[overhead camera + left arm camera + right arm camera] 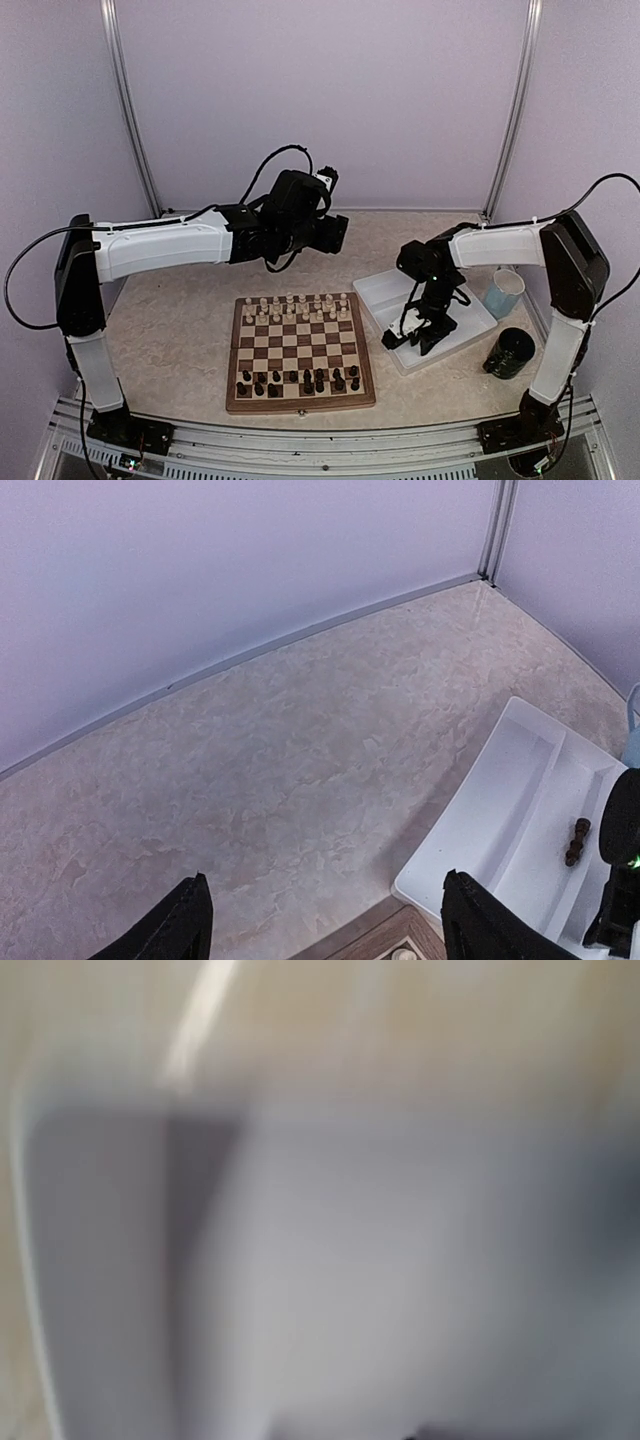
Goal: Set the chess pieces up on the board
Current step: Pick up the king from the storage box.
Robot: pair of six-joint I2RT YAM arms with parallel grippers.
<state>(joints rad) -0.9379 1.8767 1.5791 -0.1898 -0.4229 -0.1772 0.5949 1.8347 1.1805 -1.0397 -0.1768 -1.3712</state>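
Left wrist view: one dark chess piece [577, 841] lies lengthwise in the white tray [510, 780], just beside the right hand [418, 340], whose opening I cannot tell; the left hand [325, 920], spread and empty, hangs farther off.

Both arms [160, 248] show white shells, black joints, looping black cables [262, 162]; the left pincer [325, 920] is black.

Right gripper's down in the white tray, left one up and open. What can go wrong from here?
1. The dark piece lies on its side in the white tray beside the right gripper. The right wrist view is blurred, so a grab could slip or miss.
2. The dark pieces crowd the board in its near rows, so setting another down could topple neighbours.
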